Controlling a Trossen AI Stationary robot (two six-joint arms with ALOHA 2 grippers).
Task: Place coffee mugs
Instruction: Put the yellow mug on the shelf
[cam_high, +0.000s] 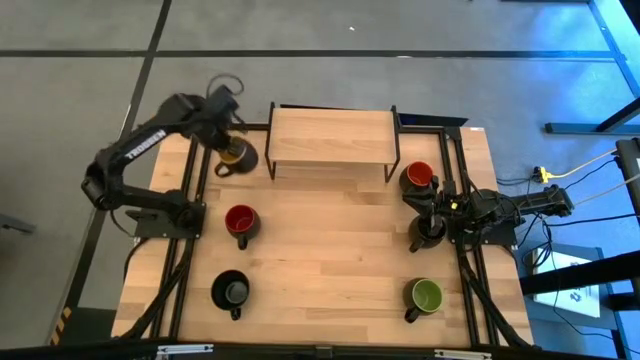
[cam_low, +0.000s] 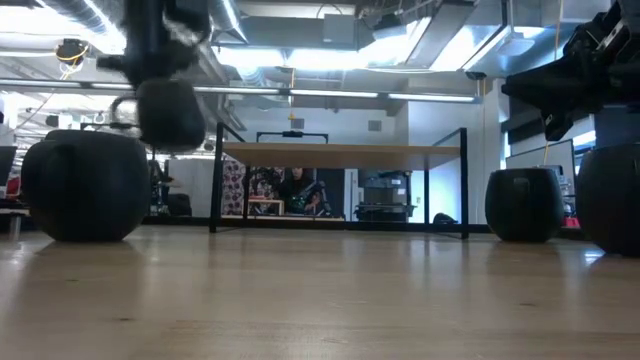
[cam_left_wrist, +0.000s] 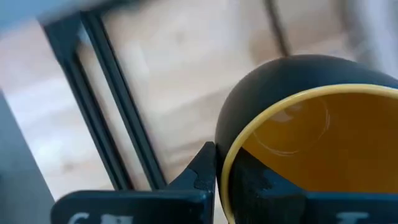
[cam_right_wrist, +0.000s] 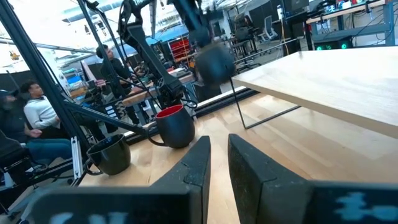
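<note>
My left gripper (cam_high: 232, 140) is at the far left of the table, just left of the wooden shelf (cam_high: 332, 140). It is shut on a black coffee mug with a yellow inside (cam_high: 238, 156), which hangs above the table in the low view (cam_low: 168, 112). On the table stand other mugs on their bases: a red-inside one (cam_high: 240, 220), a black one (cam_high: 231, 290), a green-inside one (cam_high: 425, 295), an orange-red one (cam_high: 418, 177) and a dark one (cam_high: 427, 233). My right gripper (cam_right_wrist: 219, 165) waits at the right edge, its fingers nearly together with nothing between them. My left gripper holds the yellow-inside mug by its rim and wall (cam_left_wrist: 225, 163), one finger (cam_left_wrist: 200, 169) outside and the other (cam_left_wrist: 264, 186) inside the cup. The fingers come from above, pointing steeply down. The mug hangs below them, lifted clear of the table, mouth roughly upward.
The shelf stands on thin black legs (cam_low: 215, 180) at the table's far middle, with open space under its top. Black frame rails (cam_high: 185, 270) run along both sides. People sit beyond the table (cam_right_wrist: 37, 112).
</note>
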